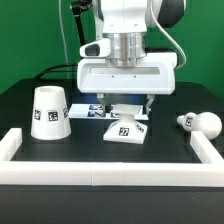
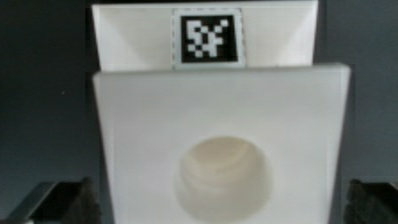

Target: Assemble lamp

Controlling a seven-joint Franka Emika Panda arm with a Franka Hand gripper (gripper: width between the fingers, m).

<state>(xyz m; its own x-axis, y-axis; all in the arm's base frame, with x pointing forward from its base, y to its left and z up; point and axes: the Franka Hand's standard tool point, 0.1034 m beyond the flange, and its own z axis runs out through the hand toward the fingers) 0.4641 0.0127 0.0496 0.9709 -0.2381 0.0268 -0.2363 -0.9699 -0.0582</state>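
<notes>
Near: lamp base (image 2: 214, 120) sits mid-table between the fingers (image 2: 50, 200) of our gripper (image 1: 127, 104), claw open, holding nothing | Risk: we think a crooked squeeze could twist the base or pop it out | Hard to see: finger ends cut off, so we cannot tell if they touch | Sides: shade (image 1: 48, 112) and bulb (image 1: 198, 122) stand well apart | Far: marker board (image 1: 92, 109) partly hidden

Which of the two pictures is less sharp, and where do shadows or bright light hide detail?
Wrist view: softer overall; the base is close and pale, its edges blurred, yet its tag is readable. Exterior view: sharper; the shade and bulb stand bright against the black table, where shadows hardly show.
</notes>
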